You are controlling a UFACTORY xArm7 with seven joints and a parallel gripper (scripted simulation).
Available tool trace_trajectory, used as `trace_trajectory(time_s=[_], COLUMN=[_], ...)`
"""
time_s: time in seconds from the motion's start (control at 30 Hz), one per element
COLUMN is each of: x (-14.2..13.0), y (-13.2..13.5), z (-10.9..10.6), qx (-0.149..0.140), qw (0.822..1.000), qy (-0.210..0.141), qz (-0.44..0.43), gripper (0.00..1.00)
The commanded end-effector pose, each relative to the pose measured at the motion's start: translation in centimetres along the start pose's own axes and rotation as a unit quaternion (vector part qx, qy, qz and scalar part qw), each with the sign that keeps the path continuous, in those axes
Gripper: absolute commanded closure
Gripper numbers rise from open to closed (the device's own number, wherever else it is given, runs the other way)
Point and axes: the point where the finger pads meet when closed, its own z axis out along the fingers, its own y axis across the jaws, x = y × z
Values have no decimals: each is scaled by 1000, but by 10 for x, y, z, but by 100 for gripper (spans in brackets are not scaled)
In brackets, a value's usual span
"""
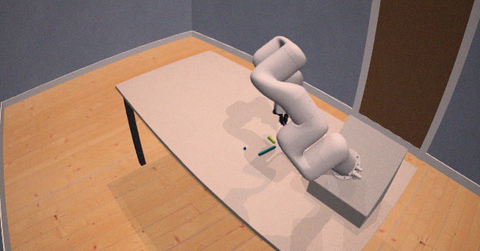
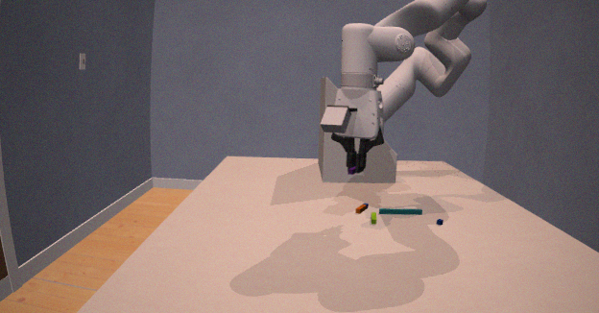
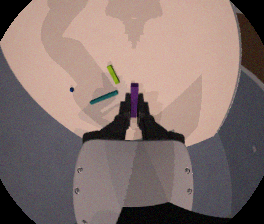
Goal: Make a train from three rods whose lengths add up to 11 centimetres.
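Note:
My gripper point(image 2: 356, 167) is shut on a purple rod point(image 3: 135, 99) and holds it well above the table, back toward the arm's base; the rod also shows in the top view point(image 1: 284, 122) and at the fingertips in the exterior view point(image 2: 352, 170). On the table lie a turquoise rod point(image 2: 400, 211), a lime rod point(image 2: 373, 218), an orange rod point(image 2: 361, 208) and a small blue rod point(image 2: 440, 222). The turquoise rod point(image 1: 267, 151), lime rod point(image 1: 271, 139) and blue rod point(image 1: 245, 148) show in the top view; the orange rod is hidden there by the arm.
The grey wedge-shaped base block point(image 1: 358, 172) of the arm stands at the table's end behind the rods. The arm's links point(image 1: 304, 134) rise behind the rods. The table edge point(image 1: 173, 149) runs along the near side.

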Motion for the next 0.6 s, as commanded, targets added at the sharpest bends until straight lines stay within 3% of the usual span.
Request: trace_trajectory(time_s=[0.0,0.57], x=[3,3], y=[2,2], z=[-2,7], qx=[-1,-1], qw=[1000,1000], qy=[1,1], qz=[7,7], gripper=[96,96])
